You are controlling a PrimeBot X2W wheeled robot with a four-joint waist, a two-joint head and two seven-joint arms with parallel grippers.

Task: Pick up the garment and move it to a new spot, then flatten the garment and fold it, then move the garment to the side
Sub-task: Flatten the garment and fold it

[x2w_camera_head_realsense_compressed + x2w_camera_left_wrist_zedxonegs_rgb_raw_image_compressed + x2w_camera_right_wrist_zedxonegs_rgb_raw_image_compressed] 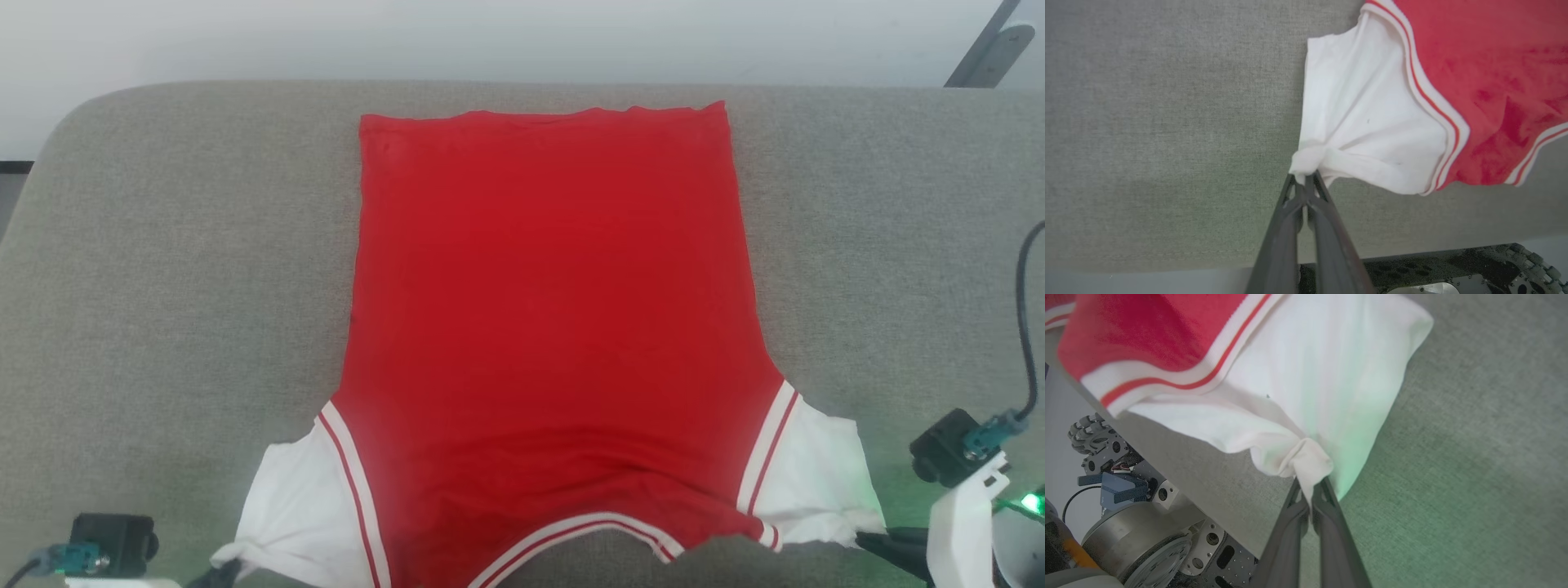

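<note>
Head view: looking at a flat shirt, soft, floppy, probably light. Pinching bunched sleeve corners tight with left gripper and right gripper, decent spots to hold.

Head camera high over the garment; wrist cameras close on left sleeve, right sleeve

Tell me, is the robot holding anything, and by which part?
Yes: the garment. The left gripper pinches one white sleeve's edge, the right gripper the other sleeve's.
</note>
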